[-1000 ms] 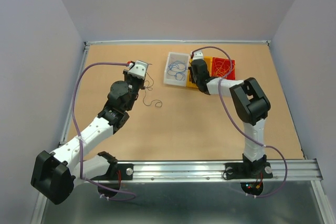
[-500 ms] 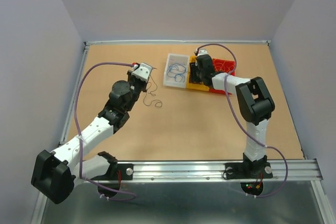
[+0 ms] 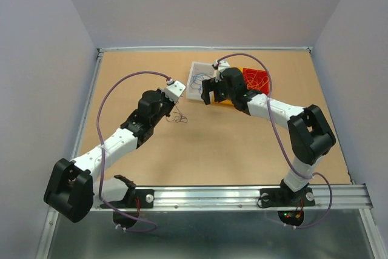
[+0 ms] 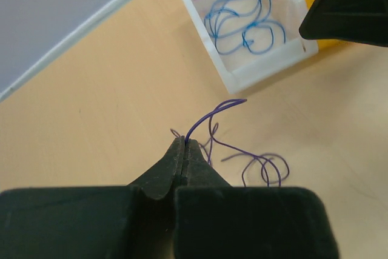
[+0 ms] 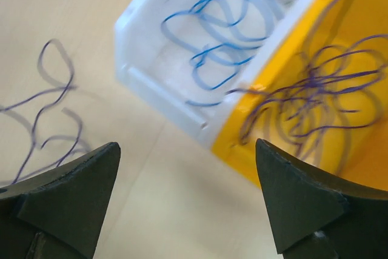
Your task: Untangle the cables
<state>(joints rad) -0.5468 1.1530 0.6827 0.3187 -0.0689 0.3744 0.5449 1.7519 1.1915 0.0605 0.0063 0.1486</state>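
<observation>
The cables are thin curly wires. My left gripper (image 4: 183,142) is shut on one dark purple wire (image 4: 213,110), which arches up from its tips. More purple strands (image 4: 263,165) lie loose on the table beside it, seen from above as a small tangle (image 3: 177,117). Blue wires (image 4: 244,23) sit in the white bin (image 4: 262,72), and purple wires (image 5: 316,86) in the yellow bin (image 5: 285,150). Orange wires (image 3: 257,79) lie in the red bin. My right gripper (image 5: 188,150) hangs open and empty above the table, just in front of the white bin (image 5: 160,86) and yellow bin.
The three bins stand side by side at the back of the table: white (image 3: 193,92), yellow (image 3: 223,102), red (image 3: 265,87). My left gripper (image 3: 174,106) and right gripper (image 3: 210,96) are close together near the white bin. Walls ring the table.
My right gripper has opened wide and swung left from over the yellow bin to the bins' front edge. My left arm has moved right, towards the white bin, still pinching the purple wire.
</observation>
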